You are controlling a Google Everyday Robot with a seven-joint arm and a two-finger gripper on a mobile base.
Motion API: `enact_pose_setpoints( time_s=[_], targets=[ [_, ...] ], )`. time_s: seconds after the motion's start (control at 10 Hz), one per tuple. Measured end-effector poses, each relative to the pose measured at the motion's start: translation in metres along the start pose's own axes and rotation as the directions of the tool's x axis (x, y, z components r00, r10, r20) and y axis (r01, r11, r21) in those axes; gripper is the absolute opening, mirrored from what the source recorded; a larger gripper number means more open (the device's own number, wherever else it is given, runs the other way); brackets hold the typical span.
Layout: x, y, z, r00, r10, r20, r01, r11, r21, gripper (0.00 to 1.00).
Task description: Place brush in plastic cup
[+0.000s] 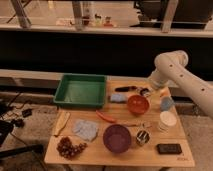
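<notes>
Brush [125, 89] lies by the tabletop's far edge, just behind the orange bowl [137, 104], in the camera view; the gripper [145, 92] hangs at its right end, how far open cannot be told. It should grip the handle squarely before heading for the plastic cup [167, 120] near the right edge

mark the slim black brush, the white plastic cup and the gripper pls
Slim black brush [126, 89], camera view, middle of its dark handle.
White plastic cup [167, 123], camera view, its side wall.
Gripper [145, 92], camera view, tip of the arm, at the brush's right end.
</notes>
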Motion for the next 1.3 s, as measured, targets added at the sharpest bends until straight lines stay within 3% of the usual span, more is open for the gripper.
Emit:
enact_pose_setpoints(
  time_s=[0.4, 0.8, 1.3],
  targets=[
    [-0.005, -0.009, 0.003, 1.000, -0.012, 0.016, 0.012, 1.000, 0.013, 0.80],
    [-0.049, -0.036, 0.014, 0.994, -0.102, 0.044, 0.101, 0.994, 0.028, 0.80],
    [-0.071, -0.043, 0.018, 0.974, -0.201, 0.105, 0.191, 0.977, 0.097, 0.80]
  ],
)
